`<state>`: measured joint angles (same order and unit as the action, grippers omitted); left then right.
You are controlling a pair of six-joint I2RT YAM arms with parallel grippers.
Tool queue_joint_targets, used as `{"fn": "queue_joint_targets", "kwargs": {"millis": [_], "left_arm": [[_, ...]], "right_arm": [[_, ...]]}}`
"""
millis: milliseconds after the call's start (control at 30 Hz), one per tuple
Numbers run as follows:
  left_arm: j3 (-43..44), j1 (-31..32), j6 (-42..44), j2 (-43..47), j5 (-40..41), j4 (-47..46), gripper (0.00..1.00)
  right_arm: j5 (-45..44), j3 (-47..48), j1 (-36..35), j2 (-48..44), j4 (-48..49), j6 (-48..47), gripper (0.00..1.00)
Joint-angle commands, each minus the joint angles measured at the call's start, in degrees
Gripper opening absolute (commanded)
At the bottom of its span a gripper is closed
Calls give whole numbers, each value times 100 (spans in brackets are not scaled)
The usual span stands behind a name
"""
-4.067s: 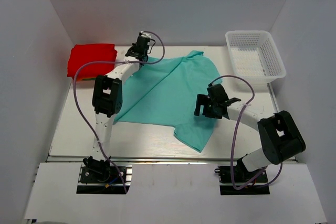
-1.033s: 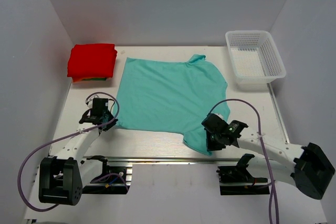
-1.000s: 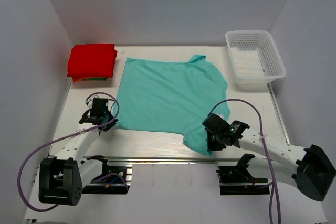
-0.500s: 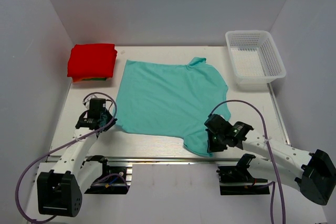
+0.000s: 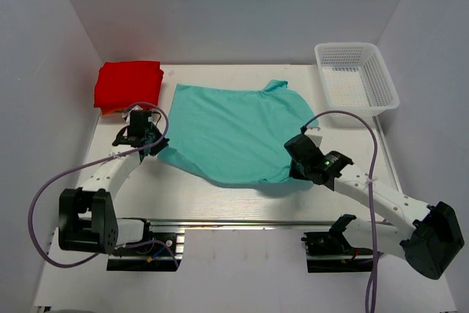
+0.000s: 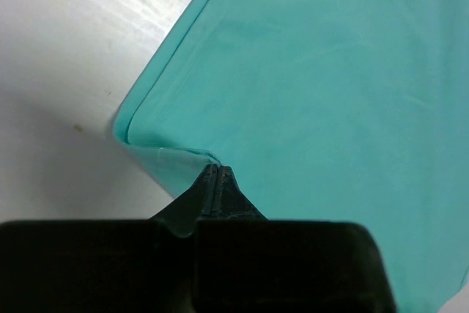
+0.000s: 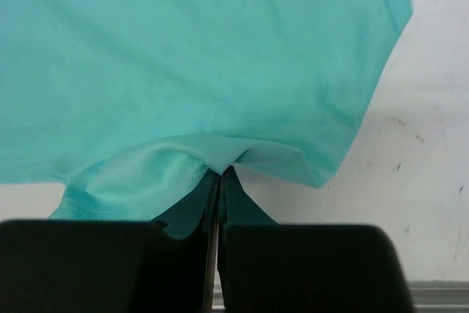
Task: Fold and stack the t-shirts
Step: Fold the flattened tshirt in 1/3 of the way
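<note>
A teal t-shirt point(image 5: 231, 126) lies spread across the middle of the table, its near hem lifted off the surface. My left gripper point(image 5: 152, 146) is shut on the shirt's near left corner point(image 6: 192, 163). My right gripper point(image 5: 299, 170) is shut on the near right corner point(image 7: 220, 155), with a loose fold of cloth hanging over its fingers. A folded red t-shirt point(image 5: 128, 84) sits at the far left, a thin orange and green edge showing beneath it.
A white mesh basket point(image 5: 357, 78) stands at the far right corner. White walls close in the table on three sides. Purple cables loop from both arms. Bare table point(image 5: 220, 199) shows along the near edge.
Both grippers have carried the shirt's near hem up and away from the front edge. The left gripper has moved from the shirt's far edge to its near left corner.
</note>
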<state>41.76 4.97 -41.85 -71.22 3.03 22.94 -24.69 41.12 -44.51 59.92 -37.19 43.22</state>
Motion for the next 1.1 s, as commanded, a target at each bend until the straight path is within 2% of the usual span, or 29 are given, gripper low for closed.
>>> {"fn": "queue_joint_targets", "kwargs": {"millis": [0,167,200,367,567,867,1033,1067], "left_arm": [[569,-23,-104,-251,119,-255,0],[965,-23,-227,-577,654,-255,0],[1105,-75,-288,-638,707,-255,0],[1457,-75,-368,-1129,936,-500,0],[2187,-75,-307,-1947,989,-580,0],[2767,-75,-201,-2966,814,-993,0],[3040,-75,-201,-3336,884,-1046,0],[3179,-75,-201,-3398,936,-968,0]], "right_arm": [[-511,492,354,335,423,-331,0],[-441,800,768,687,773,-682,0],[-414,844,1021,775,809,-710,0],[-370,1143,1418,1109,959,-1026,0],[182,1476,1823,1689,1240,-1237,0],[420,1926,2227,2602,1793,-1694,0],[465,2145,2447,3060,2049,-1607,0],[465,2241,2482,3209,1979,-1545,10]]}}
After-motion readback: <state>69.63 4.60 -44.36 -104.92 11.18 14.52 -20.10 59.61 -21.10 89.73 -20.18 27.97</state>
